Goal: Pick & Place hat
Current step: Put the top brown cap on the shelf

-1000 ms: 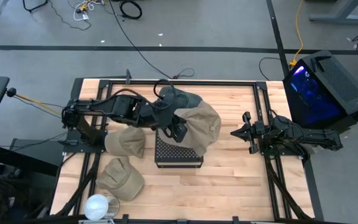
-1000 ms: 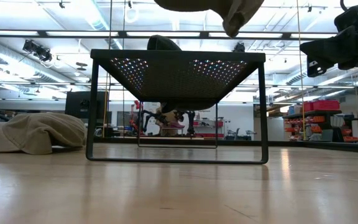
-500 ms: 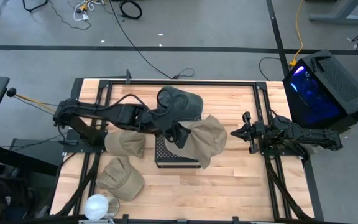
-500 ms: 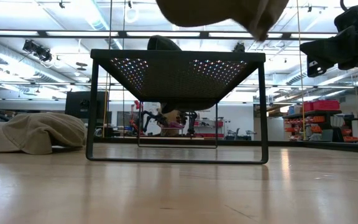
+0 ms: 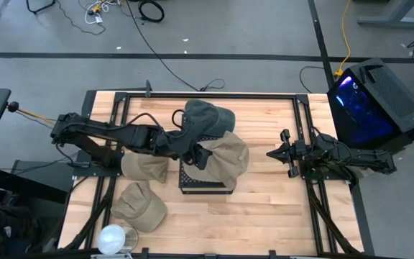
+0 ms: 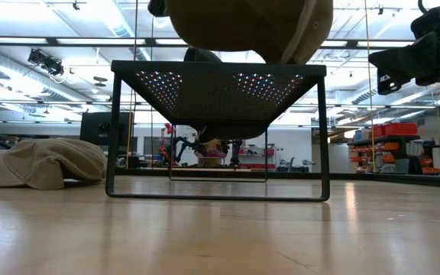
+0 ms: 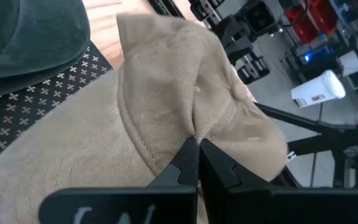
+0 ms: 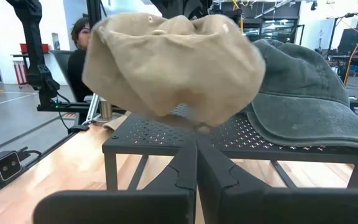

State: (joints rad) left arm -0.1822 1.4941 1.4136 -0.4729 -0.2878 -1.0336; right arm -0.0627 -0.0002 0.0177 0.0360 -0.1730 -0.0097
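Above the mesh rack (image 5: 205, 181), left end effector (image 5: 198, 156) pinches tan hat (image 5: 225, 160)

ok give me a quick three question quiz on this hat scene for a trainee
1. True or false: the left gripper is shut on the tan hat.
2. Which hat already lies on the black mesh rack? A) grey-green B) white C) red
3. How many tan hats lie on the table left of the rack?

Key
1. True.
2. A, the grey-green hat.
3. Two. The right gripper waits shut, off to the right.
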